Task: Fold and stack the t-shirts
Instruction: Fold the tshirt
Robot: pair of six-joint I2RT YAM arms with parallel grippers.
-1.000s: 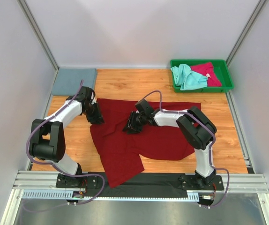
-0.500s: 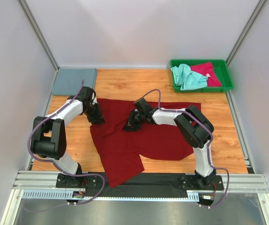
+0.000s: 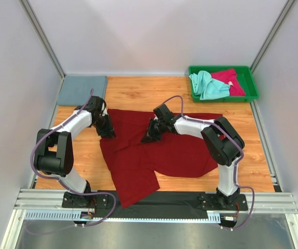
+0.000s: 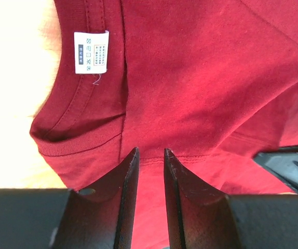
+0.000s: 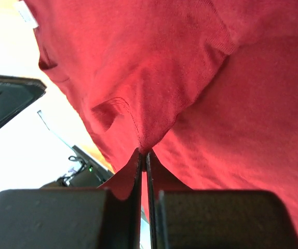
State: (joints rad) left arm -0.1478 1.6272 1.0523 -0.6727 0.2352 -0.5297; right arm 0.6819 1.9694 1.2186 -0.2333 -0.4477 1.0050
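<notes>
The dark red t-shirt [image 3: 170, 153] lies spread on the table [image 3: 138, 91] beneath both grippers. The right gripper [image 5: 143, 153] is pressed together on a raised pucker of its cloth, with creases running out from the tips. The left gripper [image 4: 149, 153] sits just short of the collar [image 4: 81, 124], its fingers narrowly apart over red cloth. Whether it pinches, I cannot tell. Well beyond the right gripper, a green tray [image 3: 227, 98] holds the mint green t-shirt [image 3: 207, 85] and the pinkish-red t-shirt [image 3: 229, 80].
</notes>
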